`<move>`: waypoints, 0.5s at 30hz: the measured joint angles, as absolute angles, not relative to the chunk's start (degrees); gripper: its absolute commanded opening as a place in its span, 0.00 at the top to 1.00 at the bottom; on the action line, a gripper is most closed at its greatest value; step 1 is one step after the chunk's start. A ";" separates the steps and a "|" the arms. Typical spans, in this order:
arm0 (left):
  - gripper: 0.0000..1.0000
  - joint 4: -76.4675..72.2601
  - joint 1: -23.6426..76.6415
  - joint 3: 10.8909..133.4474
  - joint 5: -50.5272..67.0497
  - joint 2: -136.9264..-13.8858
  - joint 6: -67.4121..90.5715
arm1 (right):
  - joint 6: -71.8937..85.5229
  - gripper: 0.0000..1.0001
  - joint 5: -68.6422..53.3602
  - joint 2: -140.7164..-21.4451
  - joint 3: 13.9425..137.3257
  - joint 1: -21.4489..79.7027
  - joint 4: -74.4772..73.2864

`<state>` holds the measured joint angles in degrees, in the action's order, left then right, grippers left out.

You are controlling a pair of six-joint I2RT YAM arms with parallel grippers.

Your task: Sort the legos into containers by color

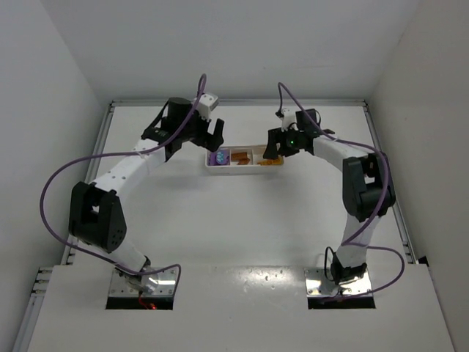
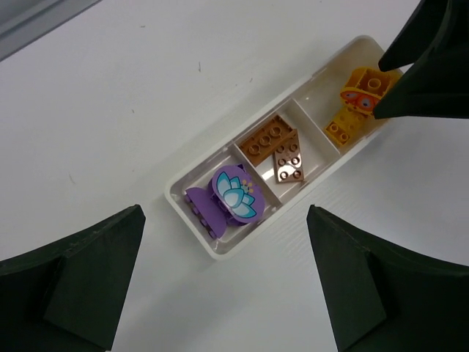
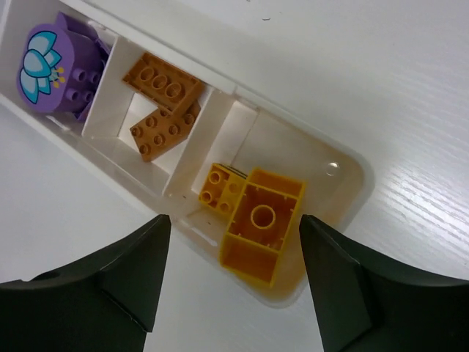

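Observation:
The long white tray (image 1: 242, 169) lies at the table's far middle. In the left wrist view, its left compartment holds the rounded purple lego with a light blue flower (image 2: 234, 194) on a purple brick. The middle one holds two brown-orange legos (image 2: 275, 143). The right one holds yellow legos (image 2: 359, 99). My left gripper (image 2: 227, 286) is open and empty, above the table just in front of the tray's purple end. My right gripper (image 3: 234, 279) is open and empty over the big upturned yellow lego (image 3: 262, 224), with a small yellow lego (image 3: 220, 187) beside it.
White walls enclose the table on the left, the back and the right. The tray's near wall (image 2: 308, 192) lies between my left fingers and the legos. My right gripper's dark fingers (image 2: 425, 66) hang over the tray's yellow end.

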<state>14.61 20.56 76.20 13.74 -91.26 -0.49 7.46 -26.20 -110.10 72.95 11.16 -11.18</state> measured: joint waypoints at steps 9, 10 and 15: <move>0.00 15.44 12.19 70.43 19.84 -88.99 1.56 | 7.99 0.25 -27.81 -99.96 73.32 10.22 -16.80; 0.00 16.14 10.87 69.32 20.45 -88.33 1.50 | 7.44 0.25 -27.70 -97.58 73.32 9.54 -17.89; 0.00 19.55 7.55 64.79 20.67 -85.08 -2.61 | 2.63 0.25 -25.54 -83.99 67.61 4.62 -19.90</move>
<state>19.55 7.55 64.79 20.67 -85.08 -2.61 2.63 -25.54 -83.99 67.61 4.62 -19.90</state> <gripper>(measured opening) 1.000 0.744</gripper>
